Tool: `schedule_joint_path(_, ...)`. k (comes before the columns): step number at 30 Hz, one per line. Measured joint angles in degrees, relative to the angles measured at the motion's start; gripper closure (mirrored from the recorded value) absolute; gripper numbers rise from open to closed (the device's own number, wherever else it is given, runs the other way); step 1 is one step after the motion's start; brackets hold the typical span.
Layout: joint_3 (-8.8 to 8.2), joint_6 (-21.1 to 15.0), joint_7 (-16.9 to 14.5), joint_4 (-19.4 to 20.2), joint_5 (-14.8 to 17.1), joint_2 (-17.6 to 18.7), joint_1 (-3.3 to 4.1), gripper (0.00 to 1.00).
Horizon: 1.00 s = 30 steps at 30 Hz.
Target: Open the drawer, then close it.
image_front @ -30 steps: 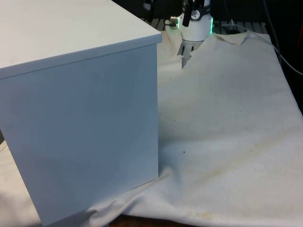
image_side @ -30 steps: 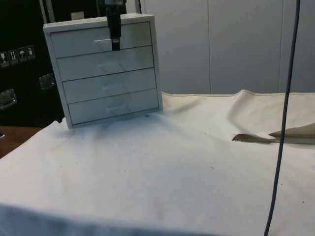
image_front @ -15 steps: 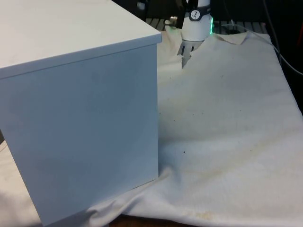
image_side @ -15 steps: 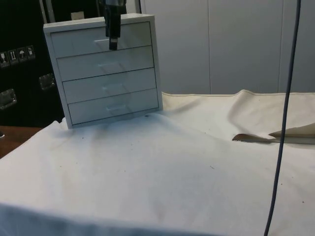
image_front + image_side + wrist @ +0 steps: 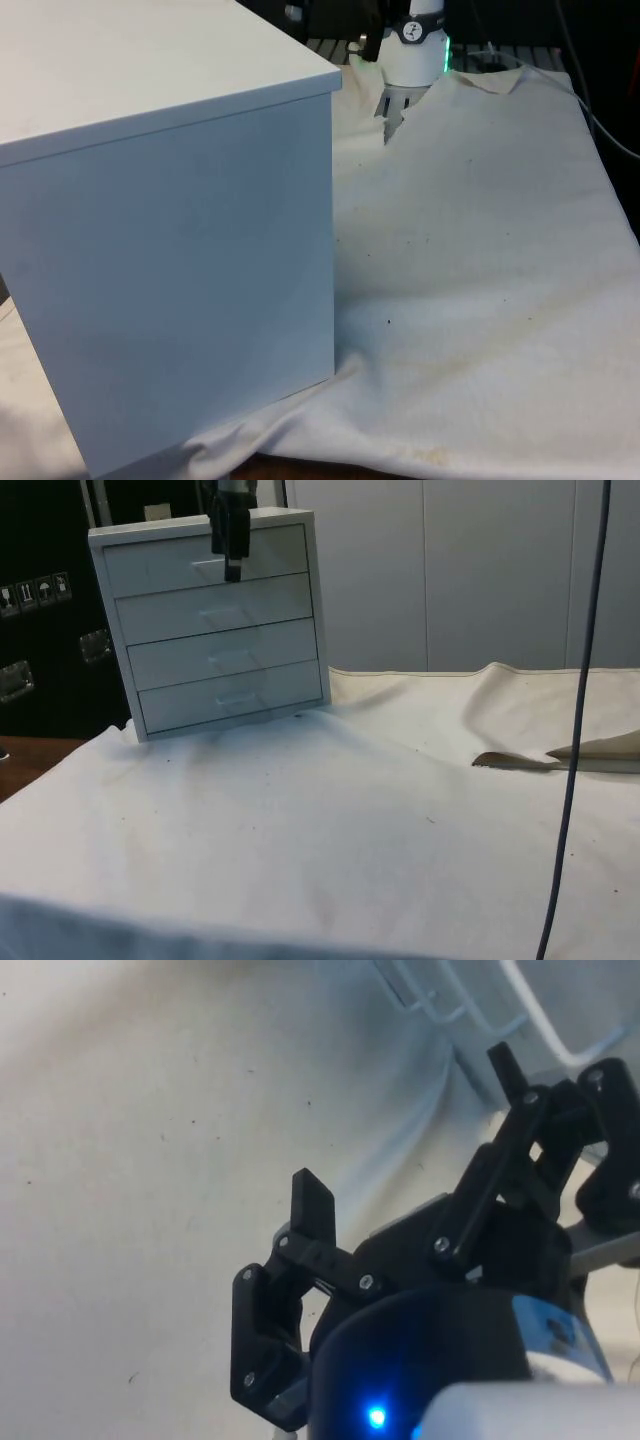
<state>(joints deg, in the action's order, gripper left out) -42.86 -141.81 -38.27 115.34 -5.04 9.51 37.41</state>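
Side view: my black two-finger gripper [image 5: 232, 568] hangs in front of the top drawer [image 5: 205, 560] of the white four-drawer chest [image 5: 215, 630], all drawers flush. Front view gives the chest's blank side. Wrist view: fingers [image 5: 312, 1210] spread apart, nothing held. Bench under creased white cloth [image 5: 330, 830]; pale cabinet doors [image 5: 450, 570] behind.

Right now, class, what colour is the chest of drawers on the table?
White, fronts and handles alike; the chest of drawers shows best in the side view.
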Motion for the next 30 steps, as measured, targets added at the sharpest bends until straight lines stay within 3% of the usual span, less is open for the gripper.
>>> schedule_joint_path(11,-1.55,-0.7,-1.8,-2.2,0.0,3.4,-0.23,0.00)
schedule_joint_path(30,-2.29,-3.3,-1.8,-3.0,-0.3,7.5,-0.23,0.00)
